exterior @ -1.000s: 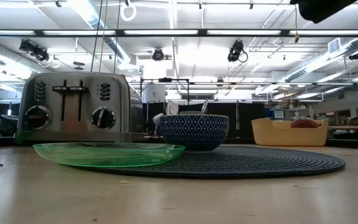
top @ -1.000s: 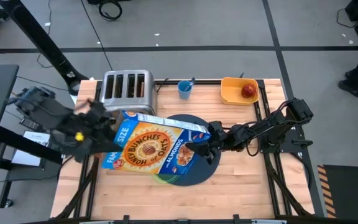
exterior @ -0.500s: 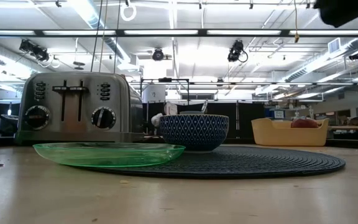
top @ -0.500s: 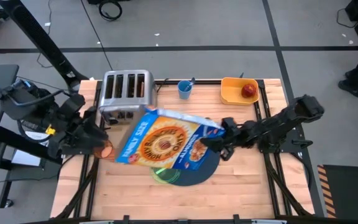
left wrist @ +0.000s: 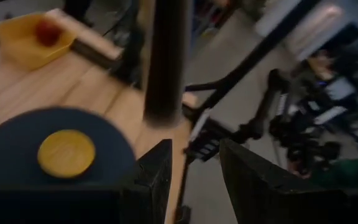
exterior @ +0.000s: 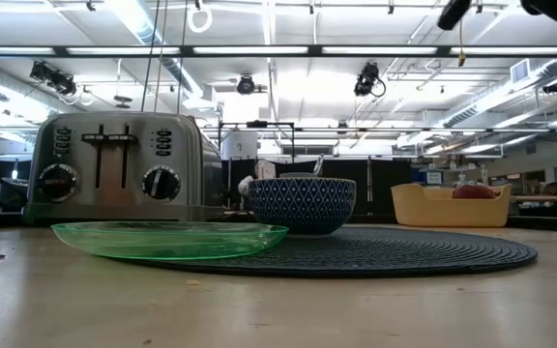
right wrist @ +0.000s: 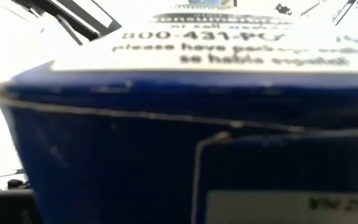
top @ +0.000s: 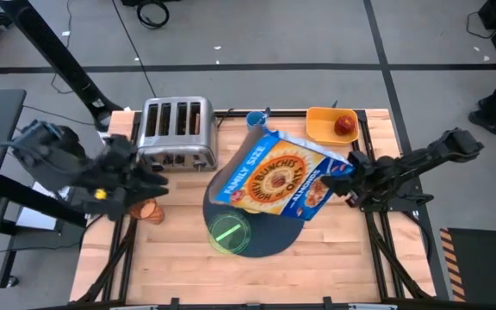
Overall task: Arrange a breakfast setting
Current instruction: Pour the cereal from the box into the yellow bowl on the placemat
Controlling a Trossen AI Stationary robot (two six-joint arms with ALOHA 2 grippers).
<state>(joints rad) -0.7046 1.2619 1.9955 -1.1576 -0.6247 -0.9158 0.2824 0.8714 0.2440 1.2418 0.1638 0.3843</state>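
My right gripper (top: 345, 172) is shut on a blue and yellow cereal box (top: 278, 176), held above the dark-navy mat (top: 269, 239). The box hides the patterned bowl from above; the bowl (exterior: 302, 204) stands on the mat (exterior: 414, 251). The green plate (top: 229, 232) lies on the mat's near left edge. The orange tumbler (top: 151, 209) stands on the table at the left. My left gripper (top: 147, 182) is open and empty just beyond it; its wrist view (left wrist: 197, 180) shows nothing between the fingers. The red apple (top: 344, 125) lies in the yellow bin. Toast shows in the toaster's right slot. My right gripper holds the cereal box by its right end (top: 332, 170), coming level from the table's right side. The box's blue side (right wrist: 185, 162) fills the wrist view and hides the fingers. The box is lifted clear and tilted, its printed face up, over the mat.
A steel toaster (top: 175, 133) stands at the far left. The small blue cup (top: 255, 121), with a thin handle sticking out, and the yellow bin (top: 325, 127) stand along the far edge. Bare wood shows near the front edge.
My right gripper has carried the cereal box toward the table's right and far edges. The box has turned about, uncovering the green plate. My left gripper, beside the box's left end a second ago, now stands apart from it near the tumbler.
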